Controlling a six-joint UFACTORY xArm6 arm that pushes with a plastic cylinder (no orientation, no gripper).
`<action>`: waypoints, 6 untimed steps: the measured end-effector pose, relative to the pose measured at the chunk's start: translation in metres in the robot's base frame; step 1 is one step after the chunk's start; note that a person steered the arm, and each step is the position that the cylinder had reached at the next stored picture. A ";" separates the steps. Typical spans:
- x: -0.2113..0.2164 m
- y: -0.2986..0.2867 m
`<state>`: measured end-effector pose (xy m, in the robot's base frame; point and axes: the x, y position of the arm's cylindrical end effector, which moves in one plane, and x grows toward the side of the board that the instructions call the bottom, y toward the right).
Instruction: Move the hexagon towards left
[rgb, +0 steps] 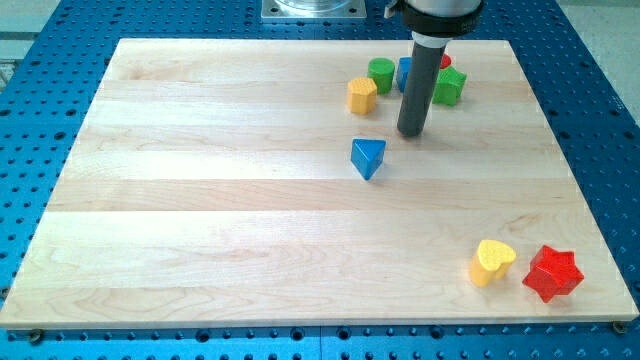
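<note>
The yellow hexagon (362, 95) sits near the view's top, right of centre, on the wooden board (200, 200). My tip (411, 133) is the lower end of the dark rod, below and to the right of the hexagon, with a gap between them. A blue triangle (368, 157) lies just below-left of the tip. A green cylinder (381, 73) stands above-right of the hexagon. A blue block (404, 72) and a red block (445, 62) are partly hidden behind the rod. A green block (449, 86) sits to the rod's right.
A yellow heart (492, 261) and a red star (553, 273) lie near the board's bottom right corner. The board rests on a blue perforated table (30, 120). The arm's base plate (313, 9) is at the view's top.
</note>
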<state>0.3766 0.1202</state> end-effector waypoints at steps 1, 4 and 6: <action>-0.001 0.000; -0.035 -0.006; -0.056 -0.054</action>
